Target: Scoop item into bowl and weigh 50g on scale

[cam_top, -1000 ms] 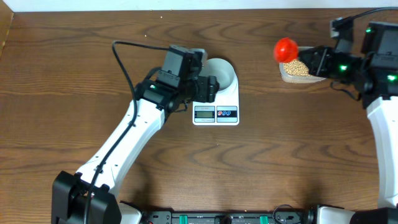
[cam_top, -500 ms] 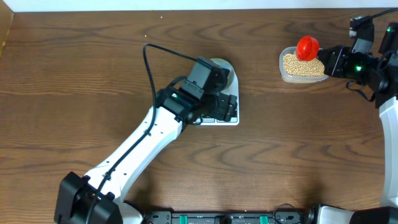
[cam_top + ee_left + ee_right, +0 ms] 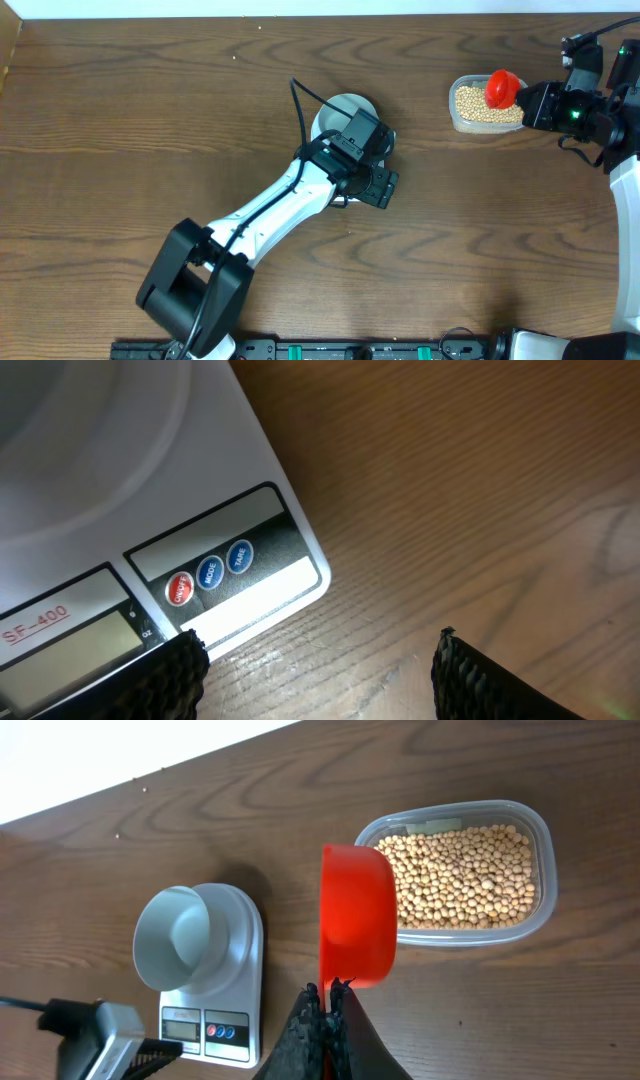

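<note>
We find the left gripper open over the scale and the right gripper holding a red scoop at the bean tub.

At left, the left gripper (image 3: 320,665) has its jaws standing wide apart with nothing between them. It is poised over the corner of the white digital scale (image 3: 120,450) beside its red and blue buttons (image 3: 209,573) and grey display (image 3: 70,645). The pale bowl (image 3: 190,935) sits on the scale's platform. Further right on the wooden table (image 3: 120,120), well apart from the scale, a clear plastic tub (image 3: 535,890) holds the tan soybeans (image 3: 460,875). The red scoop (image 3: 357,915), tilted on its side, overlaps the tub's right end from overhead. It does not touch the soybeans. At far right, the right gripper (image 3: 325,1010) is closed tight on the scoop.
</note>
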Robot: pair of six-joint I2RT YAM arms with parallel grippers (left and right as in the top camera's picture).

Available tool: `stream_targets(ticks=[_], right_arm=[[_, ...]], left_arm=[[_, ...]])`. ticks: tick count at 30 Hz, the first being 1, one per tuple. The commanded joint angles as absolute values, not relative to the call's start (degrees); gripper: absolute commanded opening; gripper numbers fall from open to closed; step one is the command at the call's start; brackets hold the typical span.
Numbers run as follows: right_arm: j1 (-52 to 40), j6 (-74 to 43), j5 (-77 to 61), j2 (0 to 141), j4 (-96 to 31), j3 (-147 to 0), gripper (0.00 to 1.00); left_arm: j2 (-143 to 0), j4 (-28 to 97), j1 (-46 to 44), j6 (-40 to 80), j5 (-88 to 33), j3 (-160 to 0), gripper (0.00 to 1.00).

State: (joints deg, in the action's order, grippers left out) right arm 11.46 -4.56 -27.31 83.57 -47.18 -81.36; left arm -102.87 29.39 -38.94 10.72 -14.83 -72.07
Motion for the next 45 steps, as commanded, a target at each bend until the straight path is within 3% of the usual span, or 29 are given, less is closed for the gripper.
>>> stream_targets(ticks=[1, 11, 45], right_arm=[[11.68, -2.59, -27.03, 83.07, -47.53, -82.32, 0.01], [11.68, -2.48, -26.85, 83.07, -47.72, -82.32, 0.01], [11.68, -2.46, -26.87, 83.07, -48.73, -82.28, 0.01]], left_arm=[[-105.21, 28.42, -39.09, 11.44, -14.26, -72.55, 0.73], [-110.0, 26.79, -39.09, 11.68, -14.26, -72.55, 0.67], [-113.06, 24.99, -38.92, 10.79, -8.25, -72.53, 0.67]])
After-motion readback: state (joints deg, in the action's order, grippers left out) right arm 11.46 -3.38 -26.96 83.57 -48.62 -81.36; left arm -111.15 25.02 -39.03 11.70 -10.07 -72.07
